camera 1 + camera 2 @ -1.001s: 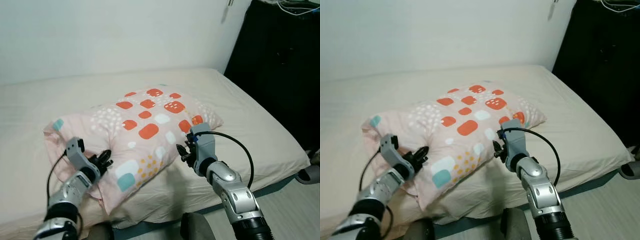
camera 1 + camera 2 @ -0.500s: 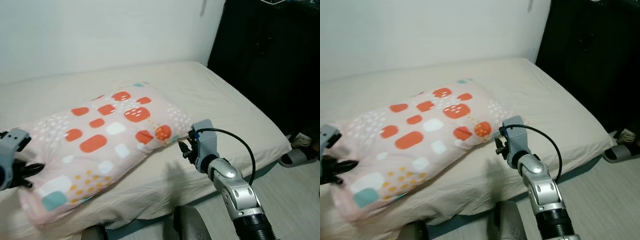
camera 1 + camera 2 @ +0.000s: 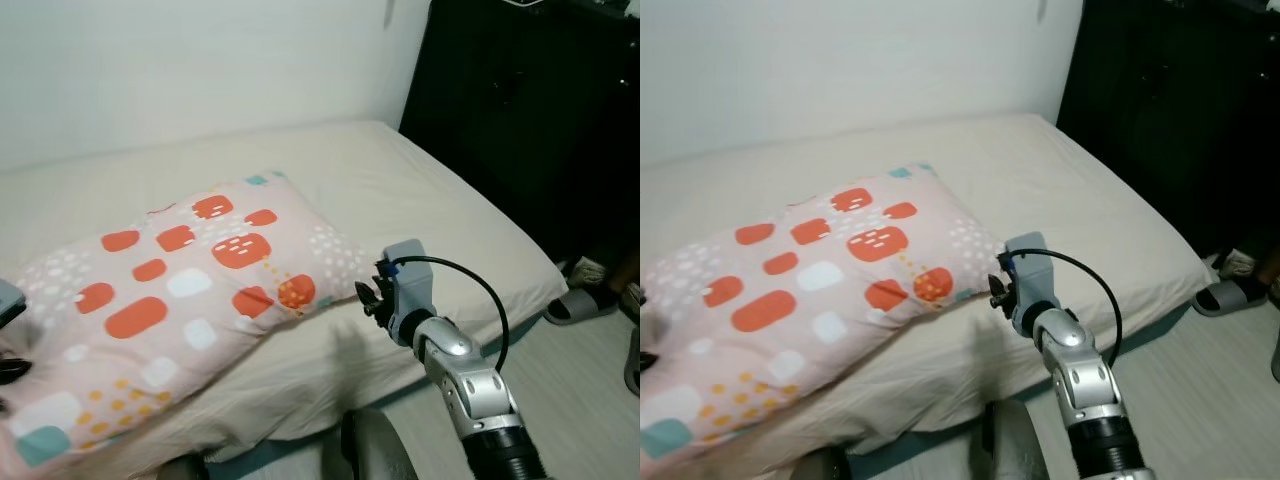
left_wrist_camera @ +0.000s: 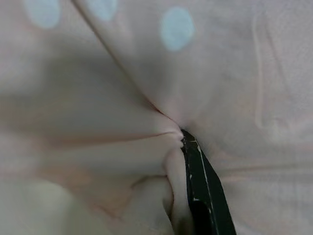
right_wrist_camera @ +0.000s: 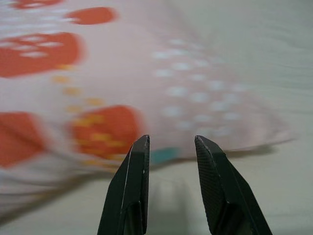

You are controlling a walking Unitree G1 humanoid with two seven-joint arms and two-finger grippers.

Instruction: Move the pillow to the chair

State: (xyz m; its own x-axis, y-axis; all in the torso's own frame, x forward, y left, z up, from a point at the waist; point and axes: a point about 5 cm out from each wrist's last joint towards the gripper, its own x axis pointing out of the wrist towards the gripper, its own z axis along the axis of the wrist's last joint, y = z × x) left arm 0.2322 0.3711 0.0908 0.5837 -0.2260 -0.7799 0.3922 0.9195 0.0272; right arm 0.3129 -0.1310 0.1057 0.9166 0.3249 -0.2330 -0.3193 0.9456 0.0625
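left gripper (image 4: 183,147) pinches pillow (image 3: 170,290); right gripper (image 5: 171,147) fingers parted beside it.

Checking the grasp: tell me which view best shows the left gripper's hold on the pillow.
The left wrist view: the left gripper's black finger pinches a fold of the pillow close up. In the left eye view, part of the left gripper sits at the frame edge against the pillow.

The pink fabric pillow with orange and white patches (image 3: 170,300) has slid toward the robot's left across the cream bed (image 3: 440,215). The right gripper (image 5: 171,169), once at its edge, now sits apart.
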